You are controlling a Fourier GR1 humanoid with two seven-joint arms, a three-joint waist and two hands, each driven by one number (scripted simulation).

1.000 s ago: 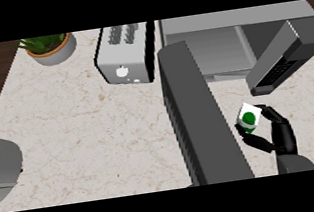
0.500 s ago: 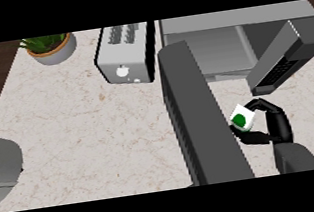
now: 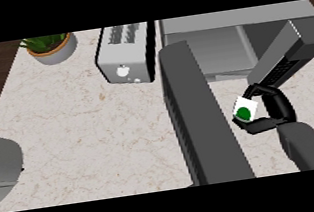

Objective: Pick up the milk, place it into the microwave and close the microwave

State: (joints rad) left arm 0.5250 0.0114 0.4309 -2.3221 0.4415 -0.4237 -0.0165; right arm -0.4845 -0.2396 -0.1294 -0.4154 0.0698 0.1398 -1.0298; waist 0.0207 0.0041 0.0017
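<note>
Milk [image 3: 245, 111]: now lifted nearer the open microwave [image 3: 211, 45]. Right hand [image 3: 272, 109]: fingers curled around carton. Insertion looks next.

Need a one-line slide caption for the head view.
Right hand holds the milk carton in front of the open microwave.

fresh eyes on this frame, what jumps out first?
The robot hand on the right, curled round a small white milk carton with a green spot, just in front of the open microwave. Next, the long dark microwave door swung out across the counter's middle. Behind sit a toaster and a potted plant.
</note>
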